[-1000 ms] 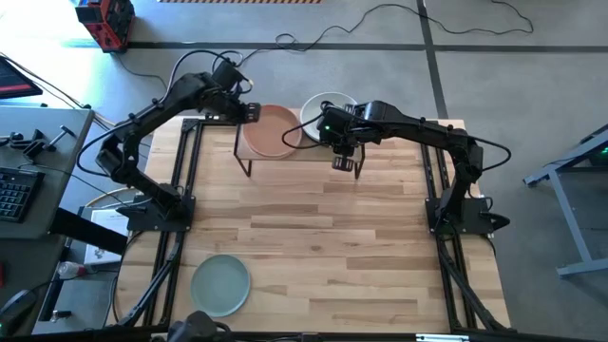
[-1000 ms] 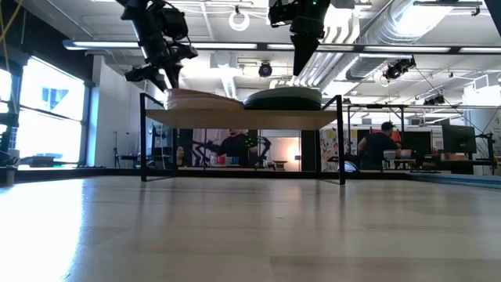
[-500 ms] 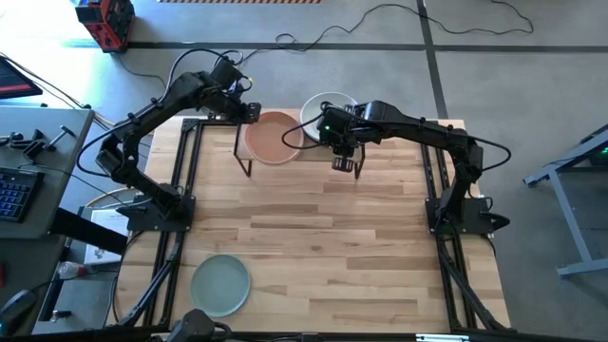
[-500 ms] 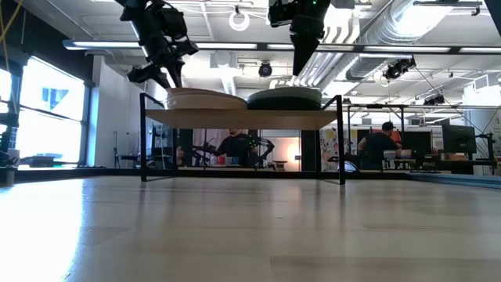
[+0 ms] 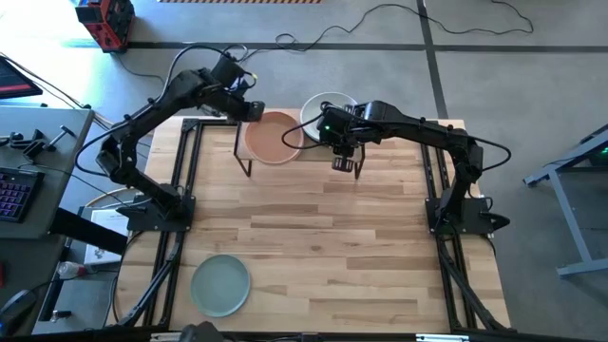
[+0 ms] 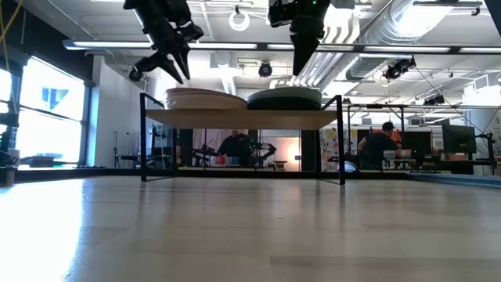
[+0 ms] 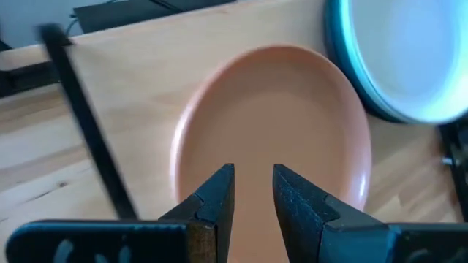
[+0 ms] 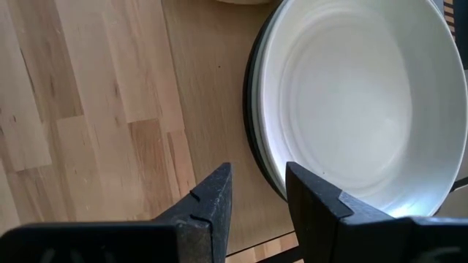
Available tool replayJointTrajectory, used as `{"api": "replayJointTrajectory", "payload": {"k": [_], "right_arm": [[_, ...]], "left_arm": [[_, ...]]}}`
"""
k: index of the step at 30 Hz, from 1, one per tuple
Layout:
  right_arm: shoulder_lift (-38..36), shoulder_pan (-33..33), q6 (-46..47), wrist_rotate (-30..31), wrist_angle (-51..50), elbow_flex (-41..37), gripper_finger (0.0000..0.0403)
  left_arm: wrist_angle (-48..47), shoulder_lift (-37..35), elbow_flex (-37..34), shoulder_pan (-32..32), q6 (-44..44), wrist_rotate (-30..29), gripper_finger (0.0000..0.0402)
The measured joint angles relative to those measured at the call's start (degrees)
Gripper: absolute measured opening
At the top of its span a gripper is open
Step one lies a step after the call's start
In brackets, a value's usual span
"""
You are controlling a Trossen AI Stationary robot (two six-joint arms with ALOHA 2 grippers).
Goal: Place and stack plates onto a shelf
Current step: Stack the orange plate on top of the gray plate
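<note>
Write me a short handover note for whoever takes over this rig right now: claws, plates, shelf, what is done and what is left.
Left claw: open, empty, above the peach plate on the shelf.
Right claw: open, empty, above the shelf's near edge beside the whitish plate.
Done: two stacks sit on the shelf, peach on top of the left one, whitish on top of the right one.
Left: the pale green plate at the table's near left corner.

bright daylight from windows (image 6: 47,110), glaring ceiling lights, backlit shelf (image 6: 243,117), wrist views softly blurred
</note>
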Motion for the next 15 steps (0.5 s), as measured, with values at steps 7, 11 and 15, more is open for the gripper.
{"api": "replayJointTrajectory", "payload": {"k": [7, 11, 15], "right_arm": [[0.00, 0.00, -0.02, -0.02, 0.02, 0.01, 0.0110], [0.00, 0.00, -0.05, -0.01, 0.04, 0.02, 0.0110], [0.00, 0.00, -0.07, -0.02, 0.07, 0.02, 0.0110]], "left_arm": [[0.73, 1.94, -0.50, -4.03, 0.09, 0.00, 0.0083], [0.72, 4.16, -0.55, -5.03, 0.71, -0.12, 0.0083], [0.75, 5.95, -0.55, -5.65, 0.51, -0.13, 0.0083]]}}
